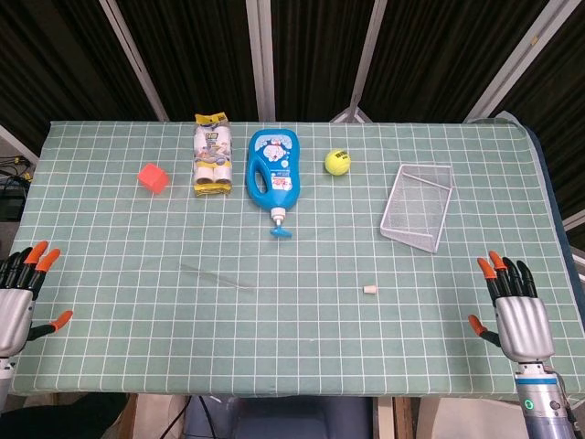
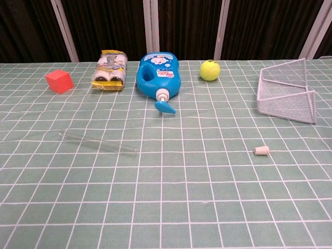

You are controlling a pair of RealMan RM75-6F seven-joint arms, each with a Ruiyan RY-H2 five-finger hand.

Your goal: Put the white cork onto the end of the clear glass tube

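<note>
Both robot hands rest empty with fingers spread at the near edge of the surface [image 1: 110, 366]: left robot hand [image 1: 16, 297], right robot hand [image 1: 516, 311]. One white cork [image 2: 261, 150] lies well right of one clear glass tube [image 2: 98, 143]. Behind them sit one red cube [image 2: 58, 81], one snack pack [image 2: 110, 70], one blue bottle [image 2: 158, 75], one tennis ball [image 2: 209, 70] and one wire basket [image 2: 288, 93].

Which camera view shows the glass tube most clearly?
The chest view: there the tube lies close to the camera, with its outline and both ends visible on the mat. In the head view it is only a faint thin streak.
</note>
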